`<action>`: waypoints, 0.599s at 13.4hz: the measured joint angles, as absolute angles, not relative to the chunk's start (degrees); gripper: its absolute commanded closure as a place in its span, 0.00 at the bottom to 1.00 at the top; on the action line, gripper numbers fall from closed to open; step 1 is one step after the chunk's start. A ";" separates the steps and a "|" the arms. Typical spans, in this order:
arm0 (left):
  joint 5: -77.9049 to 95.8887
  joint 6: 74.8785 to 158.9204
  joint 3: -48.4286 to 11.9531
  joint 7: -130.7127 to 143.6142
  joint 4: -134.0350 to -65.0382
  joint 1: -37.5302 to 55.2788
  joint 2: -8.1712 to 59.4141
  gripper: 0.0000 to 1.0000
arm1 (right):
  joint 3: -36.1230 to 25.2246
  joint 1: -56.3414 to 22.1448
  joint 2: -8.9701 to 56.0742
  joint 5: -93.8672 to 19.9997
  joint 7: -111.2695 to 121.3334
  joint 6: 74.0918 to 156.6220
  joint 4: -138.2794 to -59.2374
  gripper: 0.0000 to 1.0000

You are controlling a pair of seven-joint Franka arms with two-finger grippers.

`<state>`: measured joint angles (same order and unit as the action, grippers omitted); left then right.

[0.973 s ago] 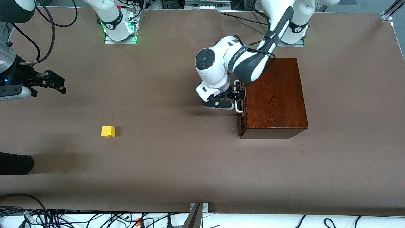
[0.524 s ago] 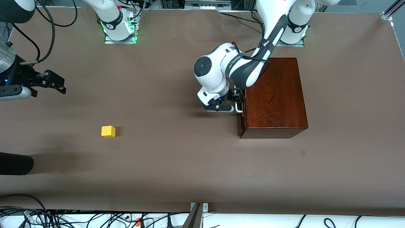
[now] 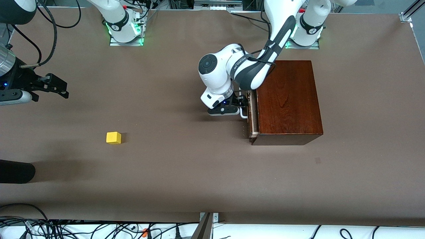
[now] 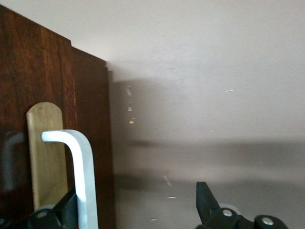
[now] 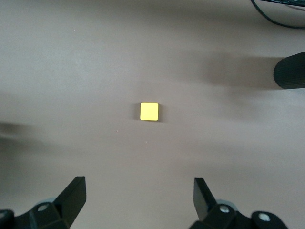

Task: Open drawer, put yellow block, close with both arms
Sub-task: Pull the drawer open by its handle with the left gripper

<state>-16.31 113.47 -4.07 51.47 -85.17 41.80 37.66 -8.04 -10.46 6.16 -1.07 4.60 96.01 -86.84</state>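
The dark wooden box (image 3: 289,99) stands toward the left arm's end of the table. Its drawer (image 3: 254,114) is slid out a little, showing a pale strip of tray edge. My left gripper (image 3: 245,102) is at the white U-shaped handle (image 3: 244,115). It is open, and in the left wrist view one finger (image 4: 64,212) is hooked between the handle (image 4: 85,181) and the drawer front (image 4: 90,119). The yellow block (image 3: 113,137) lies on the table toward the right arm's end. My right gripper (image 3: 63,89) hangs open and empty above the table, with the block (image 5: 149,111) ahead of its fingertips (image 5: 139,193).
A black rounded object (image 3: 16,171) pokes in at the table edge nearer to the front camera than the block, also seen as the dark shape (image 5: 290,71) in the right wrist view. Cables (image 3: 99,230) run along the table's near edge.
The left arm has drawn back toward the right arm's end with the handle hooked, and the drawer has slid out slightly. The right arm and the yellow block have not moved.
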 measured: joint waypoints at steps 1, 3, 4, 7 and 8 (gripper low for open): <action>-14.97 115.00 -4.02 51.59 -85.16 41.84 37.64 0.00 | -8.04 -10.46 6.16 -1.07 4.60 96.01 -86.84 0.00; -13.31 116.81 -3.91 51.77 -85.14 41.90 37.40 0.00 | -8.04 -10.45 6.16 -1.07 4.60 96.01 -86.84 0.00; -12.82 117.16 -3.89 51.77 -85.10 42.09 37.32 0.00 | -8.04 -10.45 6.16 -1.07 4.60 96.01 -86.84 0.00; -12.47 117.40 -3.49 51.73 -85.02 42.75 37.32 0.00 | -8.04 -10.45 6.16 -1.07 4.60 96.01 -86.84 0.00; -12.37 117.45 -3.47 51.72 -84.97 42.78 37.32 0.00 | -8.04 -10.45 6.16 -1.07 4.60 96.01 -86.84 0.00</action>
<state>-12.37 117.45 -3.47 51.72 -84.97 42.78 37.32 -8.04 -10.45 6.16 -1.07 4.60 96.01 -86.84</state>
